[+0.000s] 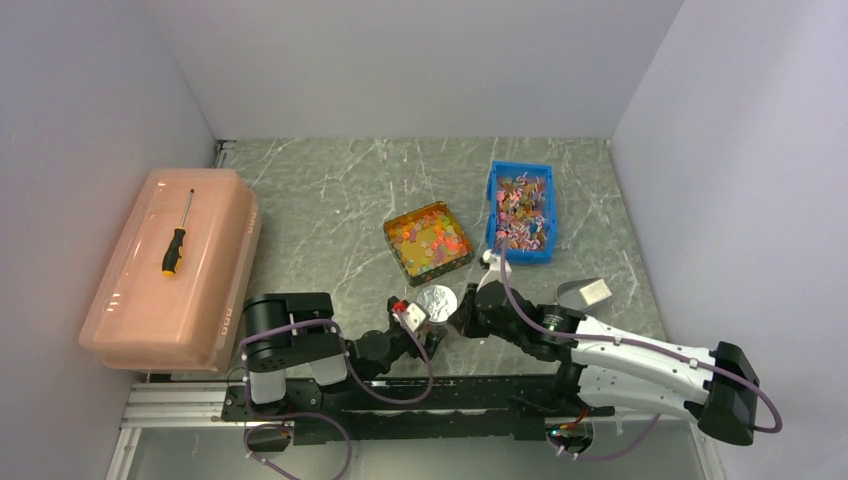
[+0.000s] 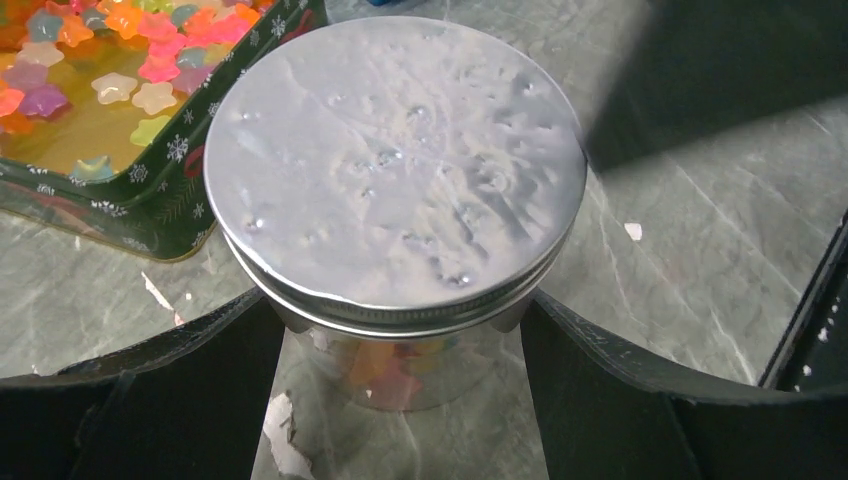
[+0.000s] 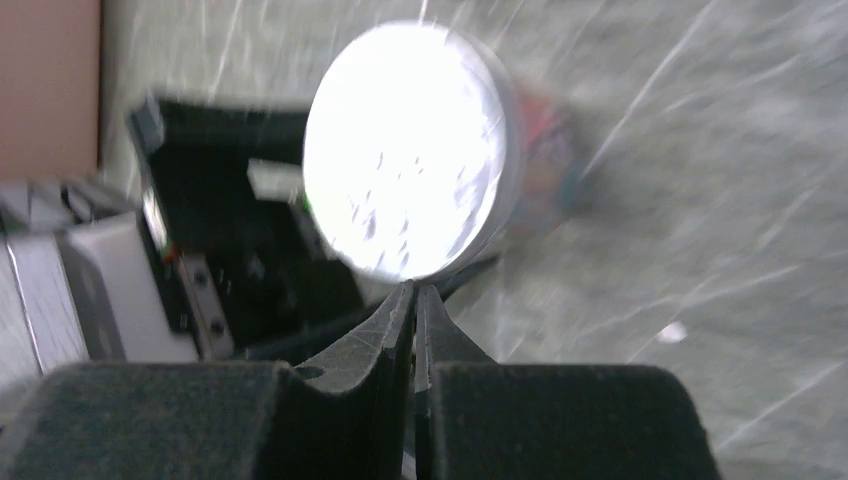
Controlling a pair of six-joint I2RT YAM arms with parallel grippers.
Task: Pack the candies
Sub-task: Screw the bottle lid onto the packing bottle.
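A clear jar [image 1: 437,300] with a silver screw lid [image 2: 395,160] stands on the table in front of the arm bases. A few candies [image 2: 400,365] show through its wall. My left gripper [image 2: 400,330] straddles the jar below the lid, its fingers [image 2: 200,400] against both sides. My right gripper [image 3: 415,290] is shut, its tips at the lid's rim [image 3: 410,150] with nothing between them. More candies [image 1: 428,238] fill a green tin [image 2: 150,205] just beyond the jar.
A blue bin [image 1: 520,255] of mixed sweets sits at the right of the tin. A metal scoop [image 1: 585,293] lies near the right arm. A pink lidded box [image 1: 130,300] with a screwdriver [image 1: 178,235] on top stands at the left.
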